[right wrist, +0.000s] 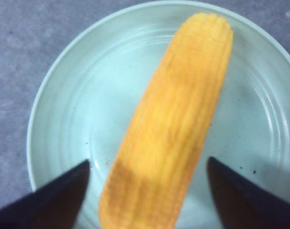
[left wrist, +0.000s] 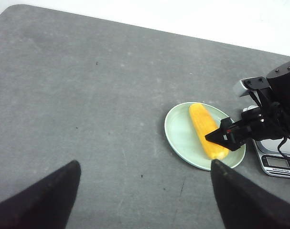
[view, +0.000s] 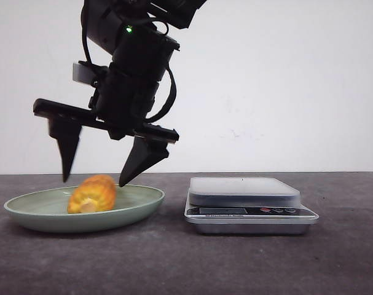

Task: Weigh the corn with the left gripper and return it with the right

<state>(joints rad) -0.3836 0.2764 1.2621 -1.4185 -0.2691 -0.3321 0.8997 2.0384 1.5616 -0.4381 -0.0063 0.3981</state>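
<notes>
The corn (view: pixel 93 194) is a yellow-orange cob lying on a pale green plate (view: pixel 137 206). My right gripper (view: pixel 94 181) hangs open just above it, one finger on each side of the cob, not touching. The right wrist view shows the corn (right wrist: pixel 173 129) between the open fingers of that gripper (right wrist: pixel 147 161), over the plate (right wrist: pixel 68 105). My left gripper (left wrist: pixel 145 164) is open and empty over bare table, well away from the plate (left wrist: pixel 180 138); it is out of the front view. From there I see the corn (left wrist: pixel 208 130) under the right gripper (left wrist: pixel 230 134).
A silver digital scale (view: pixel 247 200) with an empty platform stands on the dark grey table right of the plate; it also shows in the left wrist view (left wrist: pixel 278 160). A white wall is behind the table.
</notes>
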